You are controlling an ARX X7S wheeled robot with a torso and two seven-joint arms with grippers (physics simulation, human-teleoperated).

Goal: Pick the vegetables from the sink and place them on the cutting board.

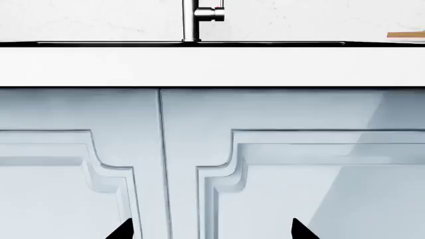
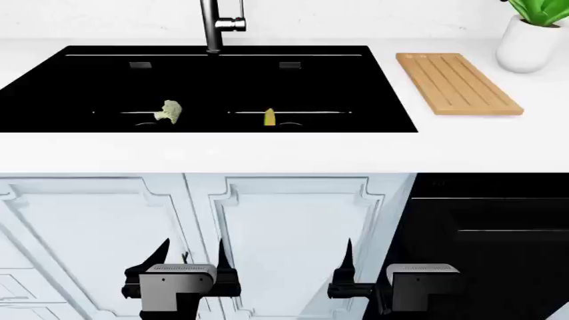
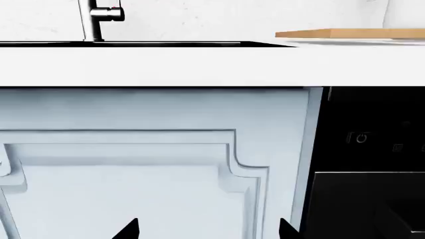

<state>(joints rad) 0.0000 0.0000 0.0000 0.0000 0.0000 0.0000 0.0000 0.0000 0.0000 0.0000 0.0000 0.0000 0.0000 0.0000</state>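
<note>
The black double sink (image 2: 338,80) is set in the white counter. In its left basin lies a pale cauliflower floret (image 2: 168,111); a yellow corn cob (image 2: 269,117) lies in the right basin. The grooved wooden cutting board (image 2: 458,83) rests on the counter right of the sink and shows edge-on in the right wrist view (image 3: 352,33). My left gripper (image 2: 191,257) and right gripper (image 2: 374,260) hang low in front of the cabinet doors, well below the counter. Both are open and empty: left gripper (image 1: 211,229), right gripper (image 3: 207,230).
A steel faucet (image 2: 213,27) rises behind the sink. A white pot with a spiky green plant (image 2: 531,40) stands at the back right, beside the board. Pale blue cabinet doors (image 2: 294,233) face both grippers, with a black appliance front (image 2: 489,227) to their right.
</note>
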